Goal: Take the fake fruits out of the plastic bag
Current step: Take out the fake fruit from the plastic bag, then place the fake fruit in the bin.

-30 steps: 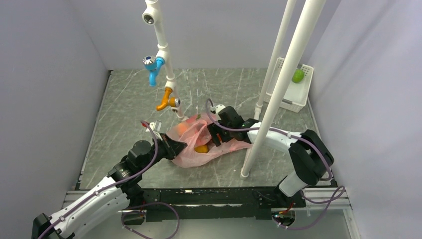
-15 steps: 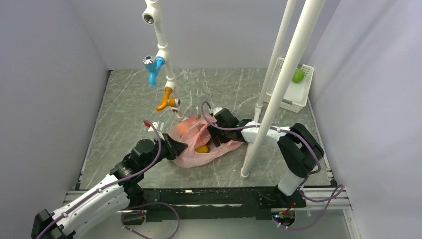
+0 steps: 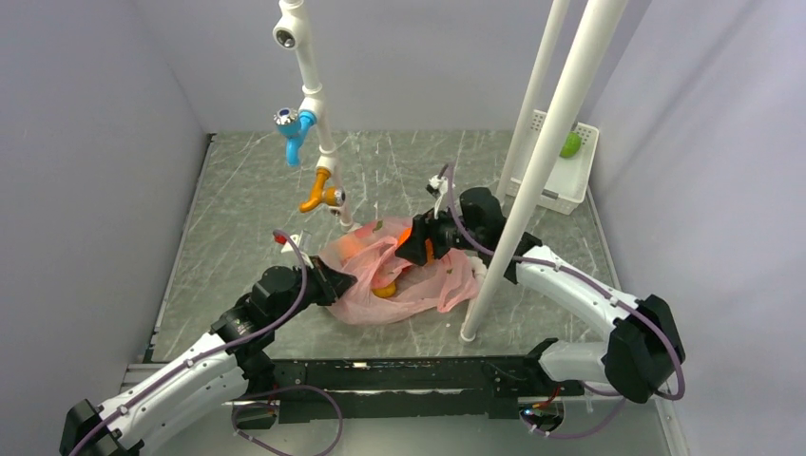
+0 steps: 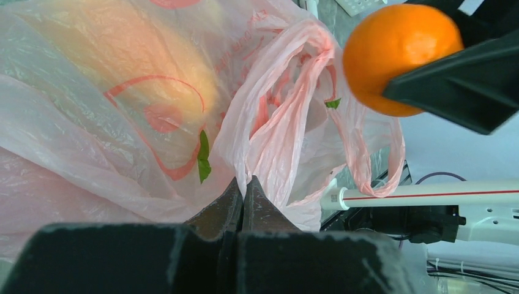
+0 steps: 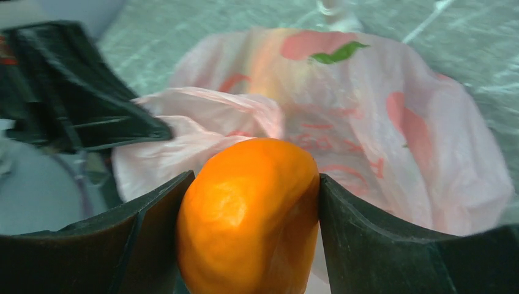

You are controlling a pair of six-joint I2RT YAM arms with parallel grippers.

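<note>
One round orange fruit (image 5: 251, 220) is clamped between the fingers of the right gripper (image 5: 255, 177), held over the 1 o'clock edge of the pink plastic bag (image 3: 428, 290). A yellow-orange fruit (image 3: 385, 288) shows through the bag's film. At the bag's 9 o'clock, the left gripper (image 4: 243, 187) pinches the film, fingers together. The white basket (image 3: 570, 190) stands toward 2 o'clock, well apart.

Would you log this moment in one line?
left end effector: shut on plastic bag; right end effector: shut on orange fruit; fruit outside bag
</note>
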